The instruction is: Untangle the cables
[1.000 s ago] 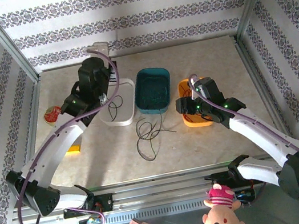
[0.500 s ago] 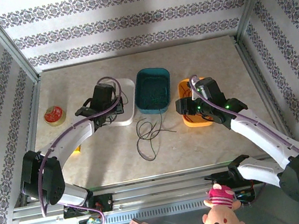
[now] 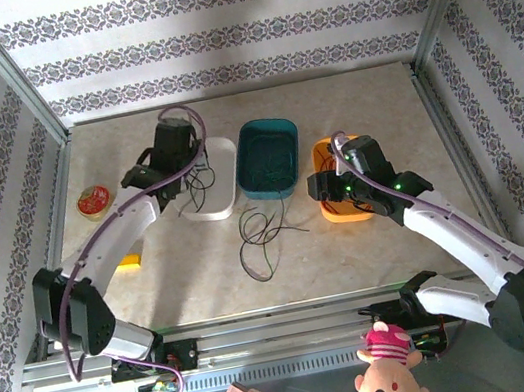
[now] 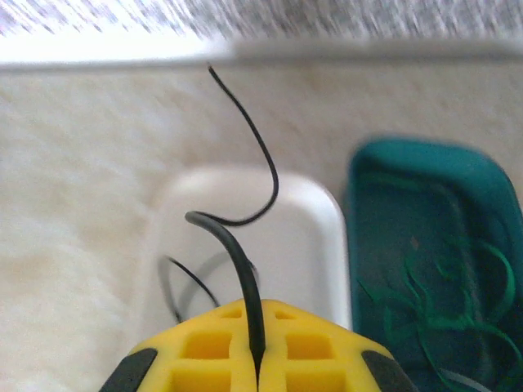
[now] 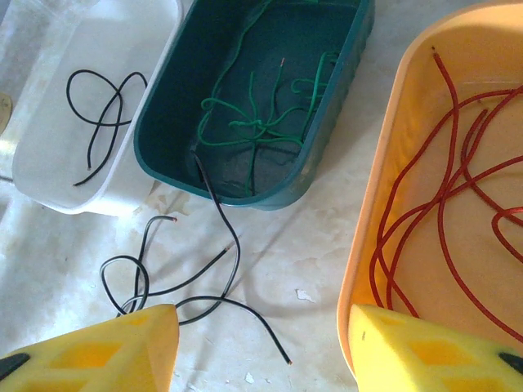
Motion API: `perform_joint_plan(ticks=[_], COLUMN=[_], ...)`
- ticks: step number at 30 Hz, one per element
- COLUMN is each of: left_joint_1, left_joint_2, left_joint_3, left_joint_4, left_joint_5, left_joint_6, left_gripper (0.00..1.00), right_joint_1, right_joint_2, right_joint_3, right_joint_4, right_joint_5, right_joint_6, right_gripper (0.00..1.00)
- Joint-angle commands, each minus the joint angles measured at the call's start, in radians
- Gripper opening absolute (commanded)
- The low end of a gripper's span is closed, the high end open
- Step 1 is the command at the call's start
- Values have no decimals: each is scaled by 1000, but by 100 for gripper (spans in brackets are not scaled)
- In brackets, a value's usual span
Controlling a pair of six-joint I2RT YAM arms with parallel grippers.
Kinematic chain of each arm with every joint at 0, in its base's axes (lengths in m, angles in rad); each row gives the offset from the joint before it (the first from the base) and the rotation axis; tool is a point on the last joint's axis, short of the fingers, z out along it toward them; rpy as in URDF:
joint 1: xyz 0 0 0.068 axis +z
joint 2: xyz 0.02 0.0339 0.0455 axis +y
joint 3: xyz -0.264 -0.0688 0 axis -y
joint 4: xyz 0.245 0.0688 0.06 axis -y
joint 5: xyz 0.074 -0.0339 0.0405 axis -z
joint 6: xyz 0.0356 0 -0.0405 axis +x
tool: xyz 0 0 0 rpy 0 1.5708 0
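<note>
Flowery striped wallpaper (image 3: 214, 37) stands around a pale, stone-look surface (image 3: 368, 106). Far on the left lies a round roll of tape (image 3: 93, 200). A small yellow block (image 3: 129, 261) sits nearer, partly under the left arm.

The left hand (image 4: 255, 367) is up over the white tray (image 4: 319, 245). It is clenched on a black wire (image 4: 245, 269), which sticks out between its yellow fingers and curls up in the air. Down in the white tray lies a looped black wire (image 5: 102, 114). I cannot tell if it is part of the one being held.

Just beside the white tray is a green tray (image 5: 343, 90) with a bunch of green wires (image 5: 253, 122) inside. In front of these two trays, loose black wires (image 5: 180, 278) lie in loops on the bare surface. One of them reaches up to the green tray's near wall.

Next comes an orange tray (image 5: 384, 163) with red wires (image 5: 458, 220) curled inside it. The right hand (image 5: 261, 351) hangs over the left rim of the orange tray. Its fingers are spread apart and it grips nothing.
</note>
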Motion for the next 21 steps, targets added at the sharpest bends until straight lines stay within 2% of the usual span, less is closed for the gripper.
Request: perform_joint_plan(ticks=[1, 5, 8, 10, 15, 18, 21], left_joint_1=[6, 5, 5, 6, 6, 4, 4], left_joint_2=[-94, -102, -97, -102, -131, -137, -140], left_joint_3=[67, 146, 199, 221, 224, 198, 148], left_joint_4=[-109, -80, -43, -21, 43, 80, 107], left_joint_5=[-321, -421, -405, -328, -38, 79, 142], left_joint_6=[195, 344, 389, 383, 285, 232, 200], left_gripper=[0, 0, 0, 0, 0, 0, 0], right_joint_1=[-12, -14, -14, -14, -14, -16, -16], right_joint_2=[-38, -27, -10, -9, -12, -10, -11], right_joint_3=[-26, -31, -20, -18, -20, -20, -21], right_joint_4=[-18, -6, -2, 5, 1, -3, 1], right_joint_5=[24, 19, 11, 12, 16, 16, 15], right_joint_6=[-14, -14, -10, -4, -7, -10, -6], right_gripper=[57, 57, 57, 57, 57, 57, 57])
